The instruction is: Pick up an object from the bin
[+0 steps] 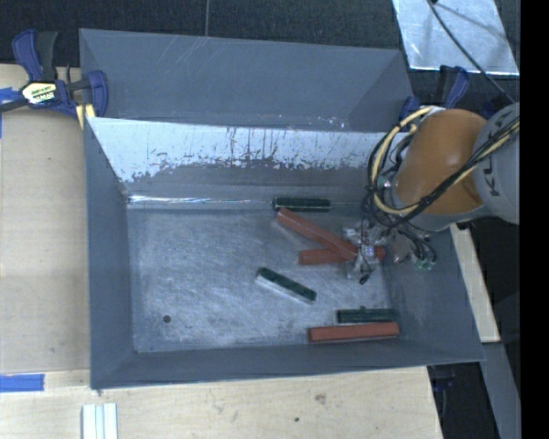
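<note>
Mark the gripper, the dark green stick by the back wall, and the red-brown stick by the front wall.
gripper point(365, 262): camera view, at its tip.
back dark green stick point(302, 205): camera view, middle of its length.
front red-brown stick point(352, 333): camera view, middle of its length.

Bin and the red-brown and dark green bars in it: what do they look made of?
Bin: grey sheet metal, matt, with scratches and rust-like streaks on the back wall. Red-brown bars: flat, dull, even colour; plastic or painted wood, cannot tell which. Dark green bars: same shape, pale sheen along one edge; probably plastic.
</note>
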`<act>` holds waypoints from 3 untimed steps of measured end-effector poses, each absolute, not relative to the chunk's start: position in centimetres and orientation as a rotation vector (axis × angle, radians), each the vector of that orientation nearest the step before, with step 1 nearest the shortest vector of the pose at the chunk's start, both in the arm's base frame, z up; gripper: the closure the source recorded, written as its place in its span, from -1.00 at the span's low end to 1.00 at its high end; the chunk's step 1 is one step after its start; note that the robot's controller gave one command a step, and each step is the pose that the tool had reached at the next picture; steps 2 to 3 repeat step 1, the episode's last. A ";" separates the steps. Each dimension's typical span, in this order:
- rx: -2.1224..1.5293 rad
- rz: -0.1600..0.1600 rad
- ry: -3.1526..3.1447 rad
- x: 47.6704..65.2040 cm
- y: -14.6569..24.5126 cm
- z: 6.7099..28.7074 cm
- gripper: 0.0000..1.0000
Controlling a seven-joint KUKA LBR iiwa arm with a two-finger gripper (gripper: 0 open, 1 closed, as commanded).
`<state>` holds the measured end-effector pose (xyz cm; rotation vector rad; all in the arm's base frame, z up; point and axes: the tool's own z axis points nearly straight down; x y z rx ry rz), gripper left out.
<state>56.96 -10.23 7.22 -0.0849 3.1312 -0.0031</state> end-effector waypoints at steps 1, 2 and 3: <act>-0.058 -0.006 3.128 57.8 -12.4 28.2 1.00; -0.058 -0.006 3.128 57.8 -12.4 28.2 1.00; -0.058 -0.006 3.128 57.8 -12.4 28.2 1.00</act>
